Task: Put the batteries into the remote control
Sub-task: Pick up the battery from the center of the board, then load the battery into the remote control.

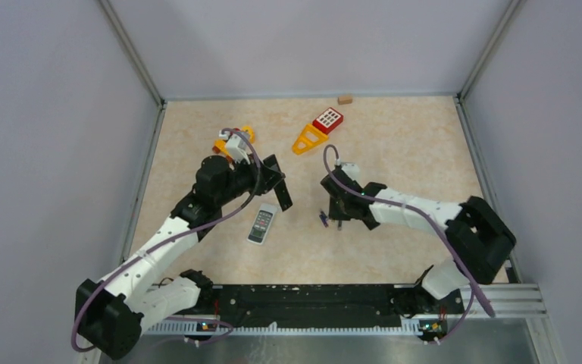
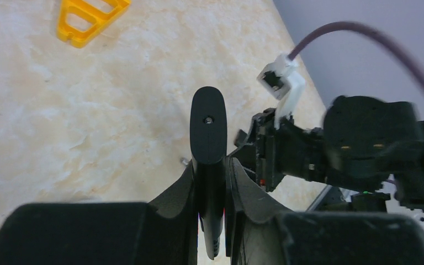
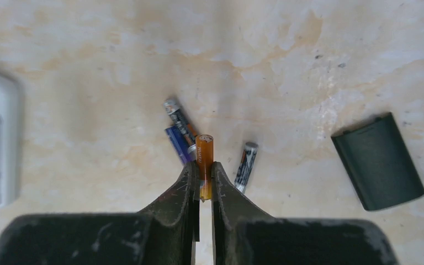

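Batteries: the orange-brown battery (image 3: 204, 144) is held in the right claw (image 3: 204, 168). The purplish-blue battery (image 3: 176, 146) and the dark grey battery (image 3: 246, 164) lie on the table (image 1: 394, 152) just beside it, near the middle between the left and right edges.
Remote control (image 1: 261, 225): the black one, held up in the left claw, not touching the batteries.
Right claw: closed across the barrel of the orange-brown battery, whose front end protrudes past the fingertips.
Left claw (image 2: 210, 165): closed on the slim black remote control.
Handling: each cell is judged light, rigid, smooth-skinned and round, so liable to roll on the table or twist in the grip.
Hold point: mid-length, pads across the barrel. A grip near one end risks pivoting during insertion.
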You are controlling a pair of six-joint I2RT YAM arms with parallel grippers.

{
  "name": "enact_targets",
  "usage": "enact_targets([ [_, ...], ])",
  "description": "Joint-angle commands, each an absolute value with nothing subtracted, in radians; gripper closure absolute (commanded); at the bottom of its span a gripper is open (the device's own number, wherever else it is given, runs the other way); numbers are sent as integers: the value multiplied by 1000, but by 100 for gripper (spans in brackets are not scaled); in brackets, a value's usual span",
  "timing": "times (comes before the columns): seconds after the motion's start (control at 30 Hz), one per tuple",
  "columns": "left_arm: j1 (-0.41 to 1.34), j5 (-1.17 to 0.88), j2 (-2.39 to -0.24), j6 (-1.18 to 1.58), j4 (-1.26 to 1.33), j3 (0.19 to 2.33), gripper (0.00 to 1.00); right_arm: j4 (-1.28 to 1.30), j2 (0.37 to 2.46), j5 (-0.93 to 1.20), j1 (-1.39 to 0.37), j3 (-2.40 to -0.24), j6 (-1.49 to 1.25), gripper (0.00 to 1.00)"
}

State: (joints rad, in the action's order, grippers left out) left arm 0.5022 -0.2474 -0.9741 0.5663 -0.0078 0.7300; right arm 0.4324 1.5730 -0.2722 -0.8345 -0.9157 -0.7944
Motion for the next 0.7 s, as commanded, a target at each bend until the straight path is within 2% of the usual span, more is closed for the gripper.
enact_targets([
  [0.0, 502, -406, -1038, 692, 187, 730, 100, 345, 1284, -321, -848, -909, -714, 99],
  [0.13, 503, -517, -1104, 818, 348, 738, 100, 250, 1070, -289, -848, -887, -635, 100],
  [0.23, 512, -581, -1143, 878, 399, 774, 100, 139, 956, -145, -845, -878, -607, 100],
  [0.67, 520, -693, -1186, 1133, 672, 787, 100, -78, 917, 250, -847, -894, -492, 100],
])
